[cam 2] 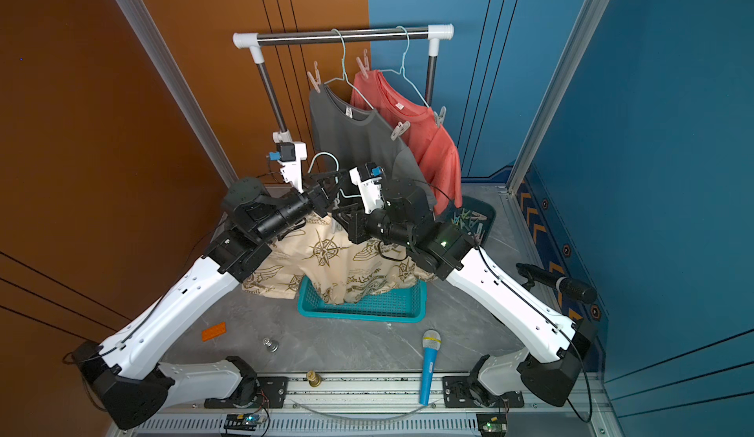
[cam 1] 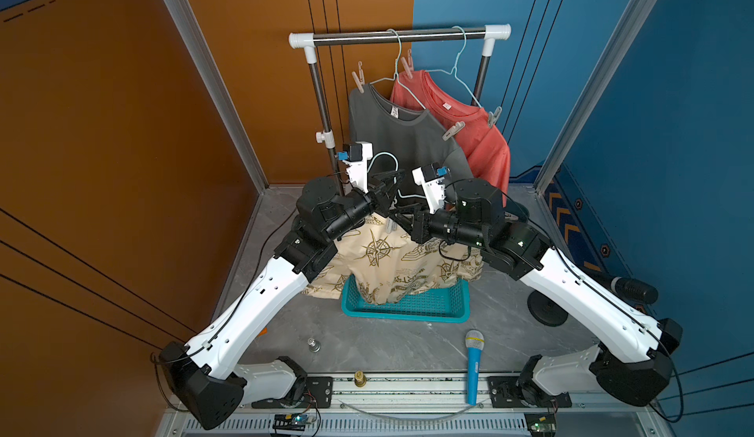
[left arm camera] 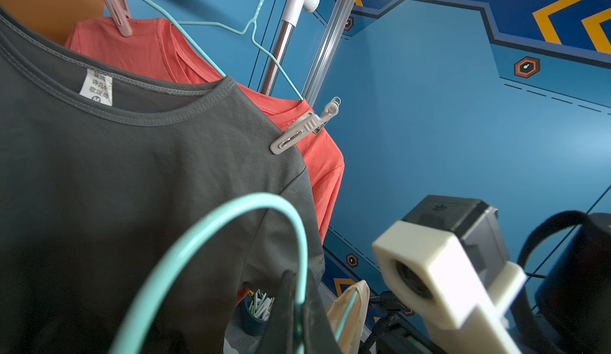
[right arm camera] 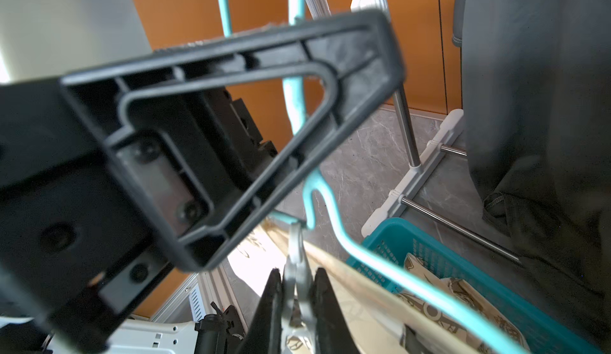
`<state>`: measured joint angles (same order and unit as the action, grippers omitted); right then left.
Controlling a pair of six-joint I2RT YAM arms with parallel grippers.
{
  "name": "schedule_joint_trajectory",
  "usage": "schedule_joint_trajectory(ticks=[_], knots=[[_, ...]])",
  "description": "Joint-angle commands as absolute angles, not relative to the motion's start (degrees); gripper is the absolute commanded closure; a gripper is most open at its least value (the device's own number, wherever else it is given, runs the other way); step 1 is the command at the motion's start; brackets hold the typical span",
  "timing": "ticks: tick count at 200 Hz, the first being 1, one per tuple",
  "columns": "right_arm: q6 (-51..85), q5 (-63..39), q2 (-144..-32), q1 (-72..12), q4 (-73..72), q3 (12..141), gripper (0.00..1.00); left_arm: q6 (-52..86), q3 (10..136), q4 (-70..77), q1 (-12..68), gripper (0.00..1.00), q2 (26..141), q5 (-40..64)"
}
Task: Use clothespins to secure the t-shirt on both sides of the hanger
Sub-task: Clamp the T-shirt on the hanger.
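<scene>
A cream t-shirt (cam 1: 379,251) with gold prints hangs on a teal wire hanger (cam 1: 385,159), its hem falling into a basket. My left gripper (left arm camera: 297,281) is shut on the hanger's wire below the hook (left arm camera: 205,236) and holds it up in mid-air. My right gripper (right arm camera: 297,278) is shut on a pale grey clothespin (right arm camera: 295,256). The pin's nose points at the hanger (right arm camera: 380,256) near its neck, over the cream cloth (right arm camera: 350,279). Whether the pin grips the cloth is hidden. In both top views the two grippers meet above the shirt (cam 2: 326,251).
A rack (cam 1: 400,35) at the back holds a grey shirt (cam 1: 400,137) and a red shirt (cam 1: 481,137), each pinned to its hanger. A teal basket (cam 1: 424,304) sits below. A dark tub of clothespins (cam 2: 469,221) stands at the right. A blue microphone (cam 1: 474,367) lies in front.
</scene>
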<state>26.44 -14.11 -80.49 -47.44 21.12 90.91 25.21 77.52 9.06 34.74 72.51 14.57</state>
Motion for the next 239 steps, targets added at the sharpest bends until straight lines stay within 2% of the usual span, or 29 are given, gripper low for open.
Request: schedule_joint_trajectory(ticks=[1, 158, 200, 239], knots=[[28.32, -13.39, -82.87, -48.04, 18.43, 92.11, 0.97, 23.83, 80.31, 12.56, 36.15, 0.95, 72.51, 13.89], [33.05, -17.84, -89.67, -54.57, 14.32, 92.13, 0.98, 18.51, 79.72, 16.61, 38.5, 0.95, 73.39, 10.81], [32.61, -16.67, -87.83, -53.91, 15.53, 90.73, 0.99, 17.75, 79.72, 16.48, 38.06, 0.95, 72.98, 10.36], [31.41, -14.86, -83.9, -49.84, 18.67, 90.01, 0.99, 17.58, 78.76, 16.02, 37.79, 0.95, 71.66, 10.65]])
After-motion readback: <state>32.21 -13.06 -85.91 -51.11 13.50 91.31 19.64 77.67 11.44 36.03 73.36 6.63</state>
